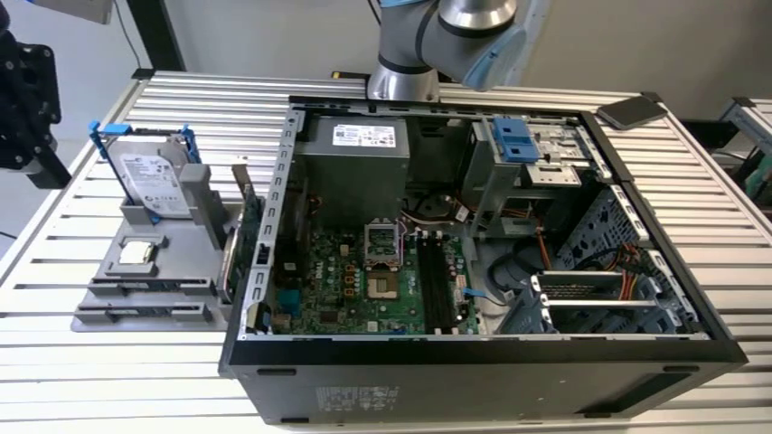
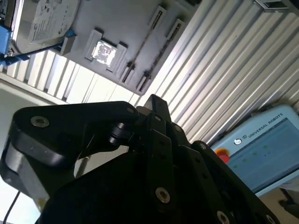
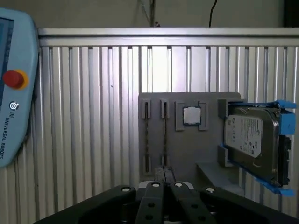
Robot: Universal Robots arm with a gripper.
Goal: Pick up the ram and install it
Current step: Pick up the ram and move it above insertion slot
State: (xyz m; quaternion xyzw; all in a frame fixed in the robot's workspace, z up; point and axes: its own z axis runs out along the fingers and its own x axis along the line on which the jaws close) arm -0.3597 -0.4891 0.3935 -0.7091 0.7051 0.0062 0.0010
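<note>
1 gripper (image 3: 163, 170) w/ fingers together, empty; ram (image 3: 164, 135) well apart in holder (image 3: 205, 144).

Table (image 1: 108, 371): ribbed bare metal with a satin sheen.
Parts holder (image 3: 154, 135): matt grey plastic.
Hard drive (image 3: 247, 140): smooth bright metal lid with a paper label.
Bracket (image 3: 286, 122): blue plastic.
Processor (image 3: 191, 115): glossy metal cap.
Gripper (image 3: 164, 177): matt black, bright screw heads.
Computer case (image 1: 483, 384): matt black outer panel, bare grey sheet metal within.
Pendant (image 3: 14, 107): smooth pale-blue plastic.
</note>
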